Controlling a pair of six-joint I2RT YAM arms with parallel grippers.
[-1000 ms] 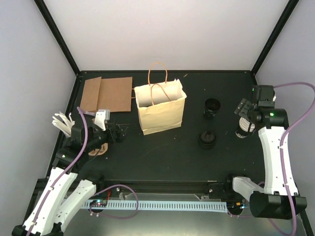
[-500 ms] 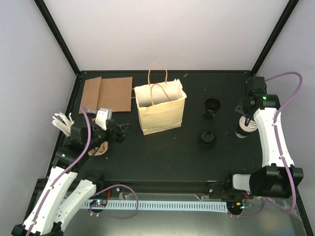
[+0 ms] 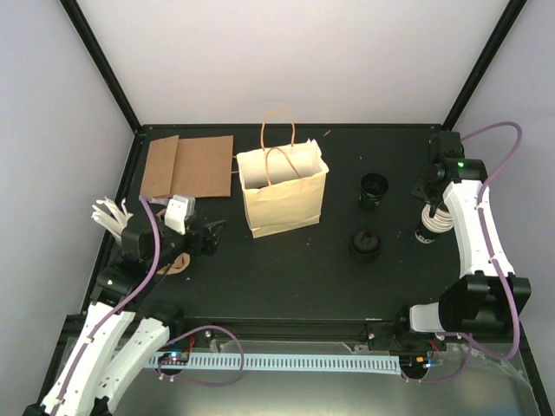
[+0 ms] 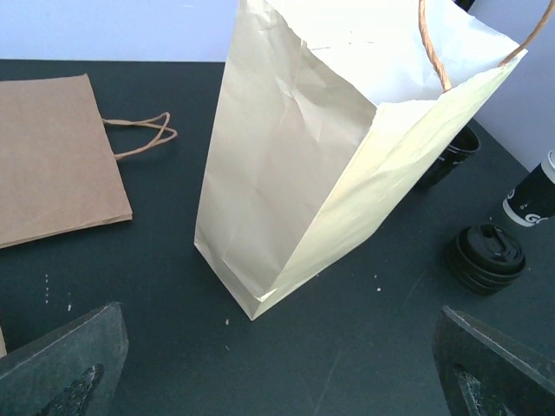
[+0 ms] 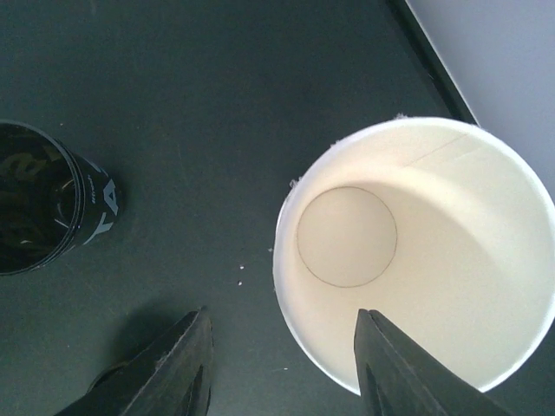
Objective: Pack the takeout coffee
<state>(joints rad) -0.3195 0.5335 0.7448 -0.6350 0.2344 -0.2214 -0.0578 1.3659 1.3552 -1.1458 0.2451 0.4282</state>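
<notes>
1. Noted the takeout coffee cup [image 5: 451,217] upright near the right edge of the table [image 3: 303,277], mouth open, bare bottom showing.
2. The right gripper [image 5: 282,314] hung directly over it, jaws parted and straddling the cup's wall: 1 finger inside the mouth, 1 outside above the table. A gap showed on each side of the wall, so nothing was grasped.
3. The left gripper [image 4: 277,312] was released, jaws spread wide, low at the near left and facing the cream paper bag [image 3: 284,195]. It held nothing.
4. That bag stood upright at the far middle, mouth open, well apart from the cup.
5. 1 black cup [image 3: 374,189] stood between bag and takeout cup. The black lids [image 3: 365,245] lay nearer, touching neither.
6. A flat brown bag [image 3: 186,165] lay at the far left.
</notes>
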